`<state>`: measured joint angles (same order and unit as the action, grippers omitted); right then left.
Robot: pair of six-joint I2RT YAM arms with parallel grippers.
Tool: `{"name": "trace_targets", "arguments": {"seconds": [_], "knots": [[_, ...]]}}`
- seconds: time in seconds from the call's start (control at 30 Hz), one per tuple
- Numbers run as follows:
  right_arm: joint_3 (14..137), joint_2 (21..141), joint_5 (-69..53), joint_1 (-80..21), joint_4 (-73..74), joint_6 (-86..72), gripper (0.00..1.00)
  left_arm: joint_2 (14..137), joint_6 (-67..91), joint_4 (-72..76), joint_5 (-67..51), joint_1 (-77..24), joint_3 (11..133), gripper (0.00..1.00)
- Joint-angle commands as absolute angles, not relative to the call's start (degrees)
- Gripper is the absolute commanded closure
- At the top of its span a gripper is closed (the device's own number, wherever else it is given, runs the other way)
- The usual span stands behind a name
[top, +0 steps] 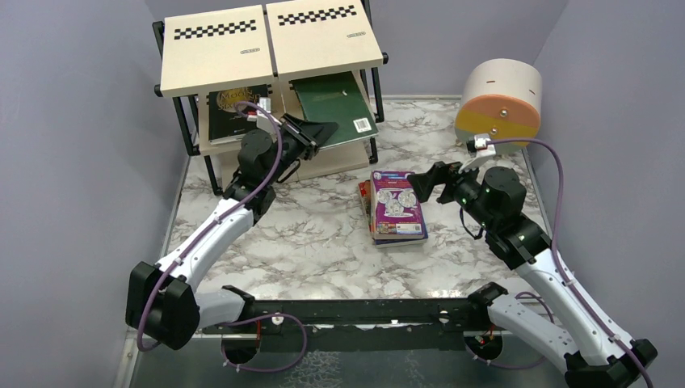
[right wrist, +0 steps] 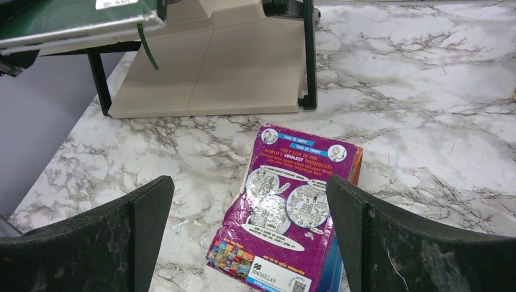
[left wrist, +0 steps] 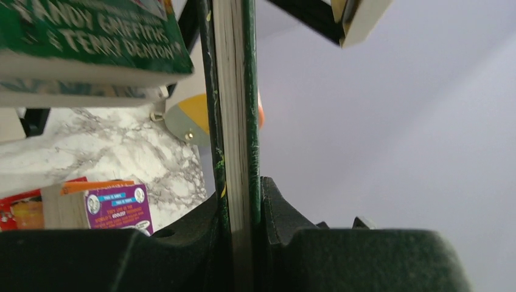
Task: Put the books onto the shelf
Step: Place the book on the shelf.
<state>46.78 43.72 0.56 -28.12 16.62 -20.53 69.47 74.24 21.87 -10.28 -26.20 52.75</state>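
The shelf [top: 271,40] stands at the back left, its pale top boards marked with checkered strips. A black book with a gold title [top: 234,109] lies on its middle tier, and a dark green book [top: 335,99] is held next to it. My left gripper [top: 319,133] is shut on the green book's near edge. In the left wrist view that book [left wrist: 236,121] runs edge-on between the jaws [left wrist: 240,188]. A purple cartoon book [top: 396,202] tops a small stack on the table. My right gripper [top: 422,186] hovers open just right of it, the purple book [right wrist: 292,207] showing between its fingers [right wrist: 249,198].
A round beige-and-orange drum [top: 498,101] stands at the back right. Grey walls close in the marble table [top: 323,242] on both sides. Another green-covered book with white lettering [left wrist: 91,36] shows at the top left of the left wrist view. The shelf's black legs [right wrist: 309,61] stand near the stack.
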Motion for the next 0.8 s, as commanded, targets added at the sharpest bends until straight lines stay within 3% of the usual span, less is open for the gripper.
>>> {"name": "trace_targets", "arguments": {"seconds": [0.0, 0.77], "knots": [[47.22, 44.31, 0.59, -28.36, 16.26, -19.95, 0.05, 66.12, 76.57, 29.71, -14.71, -21.14, 53.89, 1.0], [48.25, 49.84, -2.65, -28.37, 13.0, -19.03, 0.06, 66.19, 86.2, 32.87, -38.48, 5.54, 51.6, 1.0]]}}
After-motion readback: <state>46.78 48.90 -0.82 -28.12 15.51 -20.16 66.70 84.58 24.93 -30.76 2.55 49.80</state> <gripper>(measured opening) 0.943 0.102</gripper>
